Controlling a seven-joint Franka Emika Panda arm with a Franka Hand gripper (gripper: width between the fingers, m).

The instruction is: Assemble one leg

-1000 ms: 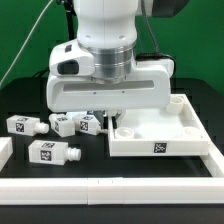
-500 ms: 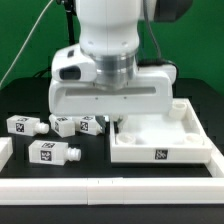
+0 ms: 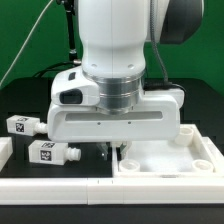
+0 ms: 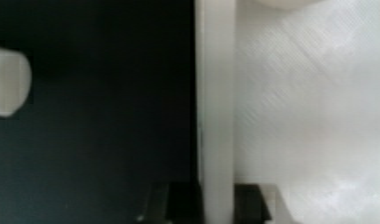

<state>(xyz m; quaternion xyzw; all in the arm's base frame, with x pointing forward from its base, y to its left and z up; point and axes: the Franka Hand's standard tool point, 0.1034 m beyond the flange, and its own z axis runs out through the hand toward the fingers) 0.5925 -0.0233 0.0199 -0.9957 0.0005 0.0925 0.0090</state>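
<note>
The pincer [image 3: 114,152] is clenched on the square tray part [image 3: 170,160]. In the wrist view its dark fingertips [image 4: 176,200] sit flush against both faces of the tray's upright side wall [image 4: 215,100], at the tray's edge on the exterior view's left. The tray is held low over the black bench [image 3: 25,100], with round sockets at its corners. The leg [image 3: 55,153] lies on its side on the bench, near the pincer on the exterior view's left and apart from the tray. Its tagged blocky end points away from the tray and its round stub towards it. A second leg [image 3: 22,125] lies farther back and left.
</note>
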